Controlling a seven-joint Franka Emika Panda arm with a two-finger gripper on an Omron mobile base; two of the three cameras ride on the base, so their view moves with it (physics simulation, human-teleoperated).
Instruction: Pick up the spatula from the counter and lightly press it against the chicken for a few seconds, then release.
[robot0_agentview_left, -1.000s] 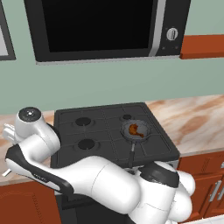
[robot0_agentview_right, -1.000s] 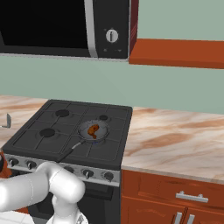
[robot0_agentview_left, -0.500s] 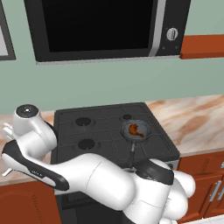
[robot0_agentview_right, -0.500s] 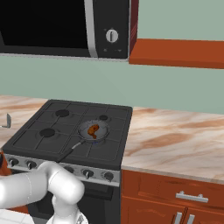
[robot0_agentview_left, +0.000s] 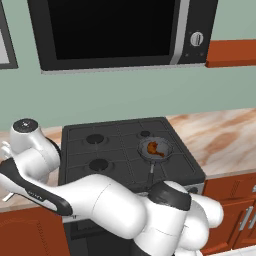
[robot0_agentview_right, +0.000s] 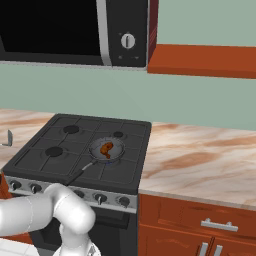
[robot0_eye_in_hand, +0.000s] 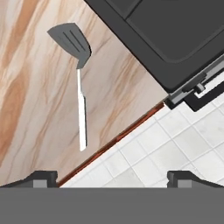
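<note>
The end effector (robot0_eye_in_hand: 113, 178) hangs wide open and empty over the counter (robot0_eye_in_hand: 30, 113). The spatula (robot0_eye_in_hand: 80, 89) lies flat on the marbled stone, left of the stove (robot0_eye_in_hand: 175, 35): slim pale handle, dark slotted blade (probably plastic). So thin and low a handle could slip out as the fingers close. The chicken (robot0_agentview_left: 155, 148) is well apart.

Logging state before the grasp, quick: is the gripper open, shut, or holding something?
Gripper: open, tips wide apart, holding nothing. The spatula lies flat on the counter, apart from the tips.
</note>
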